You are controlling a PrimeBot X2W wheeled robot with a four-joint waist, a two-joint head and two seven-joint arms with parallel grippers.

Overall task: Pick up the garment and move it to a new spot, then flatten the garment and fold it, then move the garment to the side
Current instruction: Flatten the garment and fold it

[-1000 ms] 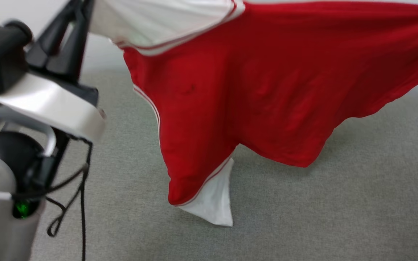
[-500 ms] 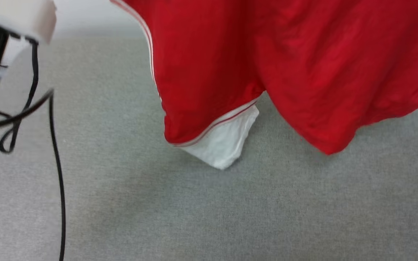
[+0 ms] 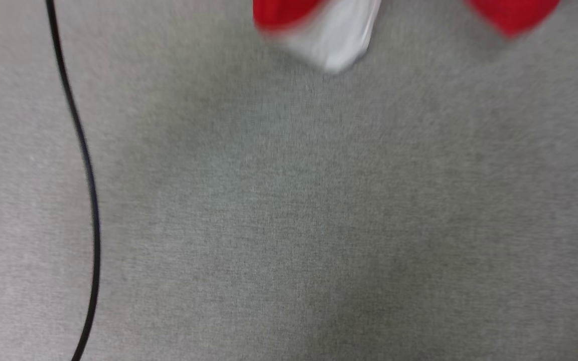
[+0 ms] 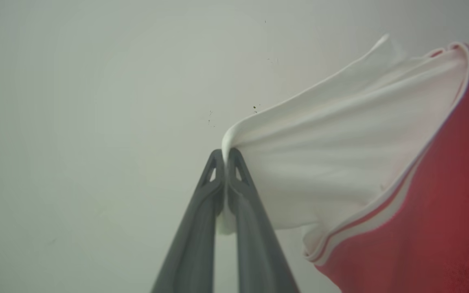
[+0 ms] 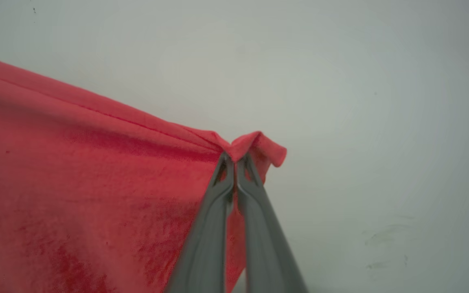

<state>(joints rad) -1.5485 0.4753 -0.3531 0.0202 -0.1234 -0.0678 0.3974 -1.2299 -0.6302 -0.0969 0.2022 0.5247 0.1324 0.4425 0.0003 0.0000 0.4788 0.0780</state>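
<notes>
The garment (image 3: 334, 35) is a red shirt with white sleeves, hanging in the air. In the head view its lowest tips, one white and one red (image 3: 512, 15), dangle at the top edge over the grey carpet. In the left wrist view my left gripper (image 4: 226, 156) is shut on the edge of a white sleeve (image 4: 340, 146), red body to the right. In the right wrist view my right gripper (image 5: 234, 158) is shut on a corner of the red cloth (image 5: 75, 183), which stretches away to the left.
Grey carpet (image 3: 319, 225) lies below. A black cable (image 3: 88, 175) runs down the left side of the head view. A plain pale wall (image 4: 75, 101) stands behind the garment in both wrist views.
The head view has swung downward, so the garment has slid to the top edge and the left arm has left the picture. The garment stays hanging in both grips.
</notes>
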